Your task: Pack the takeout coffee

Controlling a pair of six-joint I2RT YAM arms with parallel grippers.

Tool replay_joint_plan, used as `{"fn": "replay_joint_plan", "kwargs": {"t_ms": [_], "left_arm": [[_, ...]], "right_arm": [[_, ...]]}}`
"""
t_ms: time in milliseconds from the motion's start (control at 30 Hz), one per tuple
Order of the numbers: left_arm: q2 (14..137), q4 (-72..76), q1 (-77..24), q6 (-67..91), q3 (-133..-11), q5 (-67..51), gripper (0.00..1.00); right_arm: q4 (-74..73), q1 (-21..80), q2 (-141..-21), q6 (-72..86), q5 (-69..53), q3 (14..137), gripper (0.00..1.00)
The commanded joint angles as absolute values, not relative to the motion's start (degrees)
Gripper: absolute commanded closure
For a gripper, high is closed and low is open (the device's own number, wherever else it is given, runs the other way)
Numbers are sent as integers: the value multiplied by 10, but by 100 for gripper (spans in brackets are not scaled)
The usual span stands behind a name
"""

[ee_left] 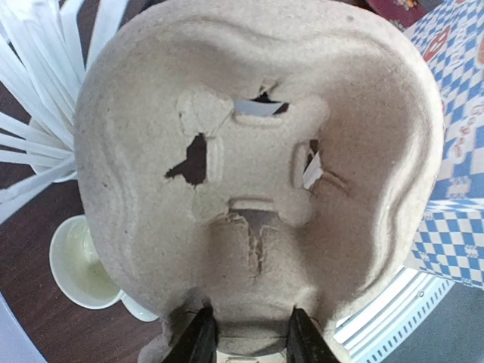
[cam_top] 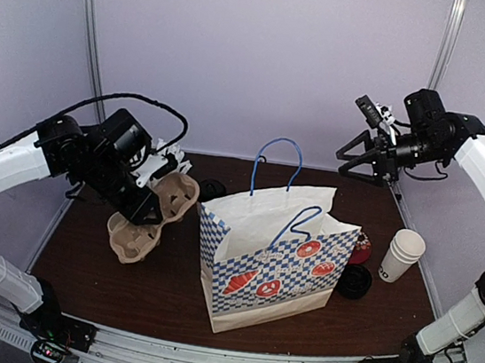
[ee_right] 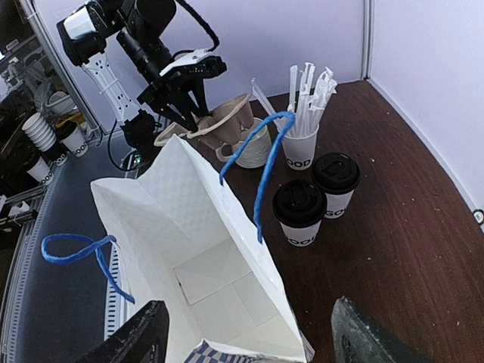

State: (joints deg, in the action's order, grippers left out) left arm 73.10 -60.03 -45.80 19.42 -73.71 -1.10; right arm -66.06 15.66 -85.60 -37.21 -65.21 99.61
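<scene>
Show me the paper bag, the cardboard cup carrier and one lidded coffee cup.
paper bag (cam_top: 271, 270), top view, checked front.
cardboard cup carrier (ee_left: 257, 162), left wrist view, central flaps.
lidded coffee cup (ee_right: 300, 204), right wrist view, black lid.

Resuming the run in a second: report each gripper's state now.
Left gripper: shut on the cardboard cup carrier.
Right gripper: open, holding nothing.

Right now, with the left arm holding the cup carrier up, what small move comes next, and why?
Probably swing the left gripper right, bringing the cup carrier over the open mouth of the paper bag. The carrier is gripped at its narrow middle, the bag looks empty, and both lidded coffees stand beside it.
</scene>
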Motion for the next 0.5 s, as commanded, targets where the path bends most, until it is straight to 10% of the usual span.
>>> {"fn": "replay_joint_plan", "kwargs": {"t_ms": [0,367,467], "left_arm": [[707,-648,-458,167,-801,12,71],[747,-688,-462,95,-1051,6,71],[771,-642,-475,83,-1084,-45,71]], "right_arm": [[-713,211,-907,-385,-612,1060,22],[-681,301,-1012,-283,-562,1172,33],[-687,301,-1040,-251,-559,1216,58]]}}
